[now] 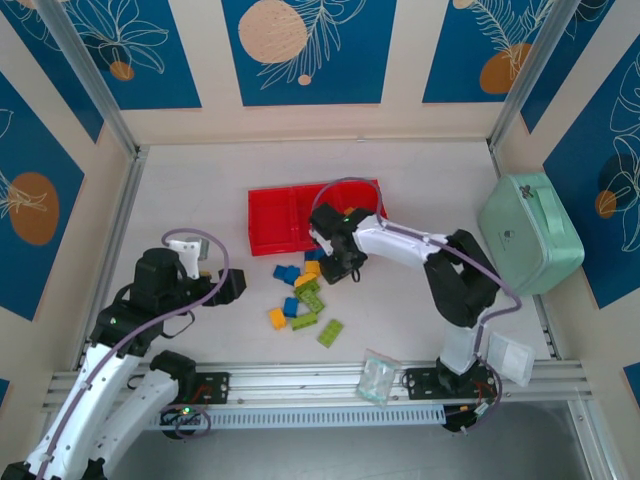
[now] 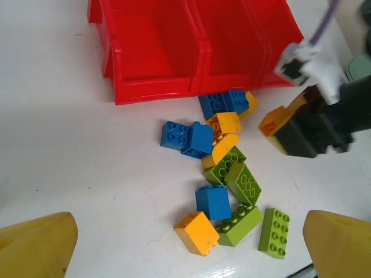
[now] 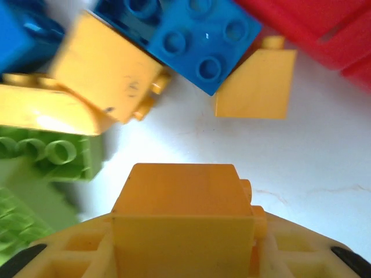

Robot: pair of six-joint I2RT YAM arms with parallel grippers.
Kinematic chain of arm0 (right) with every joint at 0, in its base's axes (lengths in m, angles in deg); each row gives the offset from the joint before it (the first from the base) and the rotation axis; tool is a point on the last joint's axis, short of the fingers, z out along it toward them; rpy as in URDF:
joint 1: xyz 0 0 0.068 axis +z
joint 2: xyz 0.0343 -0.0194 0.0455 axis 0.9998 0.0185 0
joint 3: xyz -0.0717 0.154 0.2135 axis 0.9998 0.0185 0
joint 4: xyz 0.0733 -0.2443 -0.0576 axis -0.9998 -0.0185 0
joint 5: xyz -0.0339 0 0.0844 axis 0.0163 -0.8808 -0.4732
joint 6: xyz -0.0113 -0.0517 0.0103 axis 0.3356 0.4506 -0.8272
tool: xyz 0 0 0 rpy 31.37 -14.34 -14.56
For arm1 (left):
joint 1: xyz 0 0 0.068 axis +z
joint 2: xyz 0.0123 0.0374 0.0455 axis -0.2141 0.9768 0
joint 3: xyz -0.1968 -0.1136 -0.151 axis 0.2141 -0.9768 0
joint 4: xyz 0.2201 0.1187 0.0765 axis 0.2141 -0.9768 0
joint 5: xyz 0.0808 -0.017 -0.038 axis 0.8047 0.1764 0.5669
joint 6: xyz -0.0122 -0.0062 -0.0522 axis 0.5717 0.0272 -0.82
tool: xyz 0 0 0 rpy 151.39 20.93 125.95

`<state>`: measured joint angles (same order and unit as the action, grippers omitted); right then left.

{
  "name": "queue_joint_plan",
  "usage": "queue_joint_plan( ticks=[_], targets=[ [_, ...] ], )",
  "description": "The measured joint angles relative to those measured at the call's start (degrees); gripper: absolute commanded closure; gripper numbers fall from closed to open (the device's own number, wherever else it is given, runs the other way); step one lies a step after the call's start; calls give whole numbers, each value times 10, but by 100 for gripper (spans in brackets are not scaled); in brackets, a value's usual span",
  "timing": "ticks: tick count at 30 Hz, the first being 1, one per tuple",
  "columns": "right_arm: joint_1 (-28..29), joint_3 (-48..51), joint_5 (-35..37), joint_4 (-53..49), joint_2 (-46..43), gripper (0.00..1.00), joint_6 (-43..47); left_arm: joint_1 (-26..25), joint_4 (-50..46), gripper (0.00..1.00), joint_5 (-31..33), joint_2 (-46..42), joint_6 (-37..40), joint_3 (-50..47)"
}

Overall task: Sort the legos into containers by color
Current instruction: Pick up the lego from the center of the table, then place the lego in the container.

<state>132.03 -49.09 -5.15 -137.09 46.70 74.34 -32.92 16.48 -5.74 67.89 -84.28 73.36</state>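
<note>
We see the right gripper (image 3: pixel 183 262) clamped on an orange-yellow brick (image 3: pixel 182 200), which is smooth-faced with small round studs along its right edge. The other bricks (image 2: pixel 223 168), in blue, lime green and orange-yellow, lie in a loose heap on the white table (image 2: pixel 87 174), just in front of the red tray (image 2: pixel 151 87) with its three square compartments. The left gripper (image 2: pixel 185 246) hangs wide open to the left of the heap.

Left arm (image 1: pixel 110 340): bent at the elbow, raised high above the table; left claw (image 1: pixel 222 285) had fingers spread wide. Right arm (image 1: pixel 420 250): reached forward and left, wrist pitched down; right claw (image 1: pixel 338 268) pinched an orange brick (image 3: pixel 182 202).
</note>
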Motion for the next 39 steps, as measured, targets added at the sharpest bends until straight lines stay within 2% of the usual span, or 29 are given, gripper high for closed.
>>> queue_joint_plan(
  ticks=[3,7,13,16,22,26,30,31,32,33,39],
  targets=[
    [-20,-39,-4,-10,-39,72,0,0,0,1,0,-2,0,0],
    [-81,-117,-8,-12,-37,73,0,0,0,0,0,-7,0,0],
    [-183,-205,-45,-7,43,73,-13,0,0,1,-1,-10,0,0],
    [-214,-239,-58,-7,97,73,-27,0,0,1,-1,-10,0,0],
    [-222,-297,-56,-9,189,72,-42,-2,0,1,-1,-11,0,0],
    [-222,-300,-48,-3,208,69,-57,-2,0,1,-1,-11,0,0],
    [-222,-304,-40,2,217,58,-72,-2,0,1,-1,-10,0,0],
    [-222,-306,-38,4,219,51,-75,-2,0,1,-1,-10,0,0],
    [-222,-306,-35,6,220,36,-79,-2,0,0,-1,-10,0,0],
    [-222,-307,-34,7,222,28,-82,-2,0,1,-1,-10,0,0],
    [-220,-308,-17,12,225,15,-98,-2,0,1,-1,-10,0,0]
  ],
)
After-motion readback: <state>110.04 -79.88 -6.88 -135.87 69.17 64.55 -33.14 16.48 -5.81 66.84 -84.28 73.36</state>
